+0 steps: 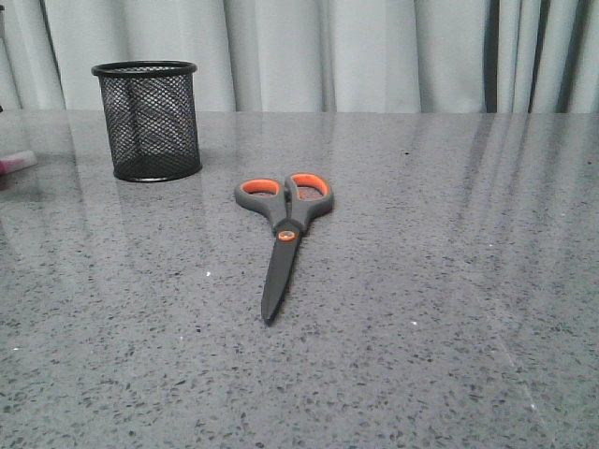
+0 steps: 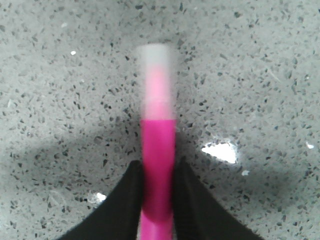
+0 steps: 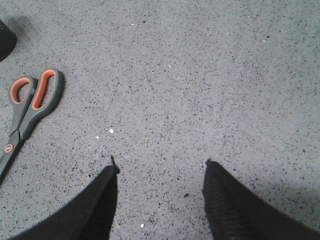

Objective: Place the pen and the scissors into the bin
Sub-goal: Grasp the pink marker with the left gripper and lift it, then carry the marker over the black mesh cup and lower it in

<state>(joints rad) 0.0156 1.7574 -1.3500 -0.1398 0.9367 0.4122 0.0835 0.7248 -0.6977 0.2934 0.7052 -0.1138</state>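
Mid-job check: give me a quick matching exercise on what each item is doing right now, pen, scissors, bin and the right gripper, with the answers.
Things:
1. pen
2. scissors
3. bin
4. right gripper

States:
A. standing upright on the table, far left, nothing seen inside
B. open over bare table, holding nothing
C. clamped between the left gripper's fingers
D. lying flat mid-table, blades closed, tip toward the camera

Pairs: 1-C, 2-D, 3-A, 4-B

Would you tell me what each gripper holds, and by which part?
The left gripper pinches the pen by its magenta barrel; the right gripper holds nothing.
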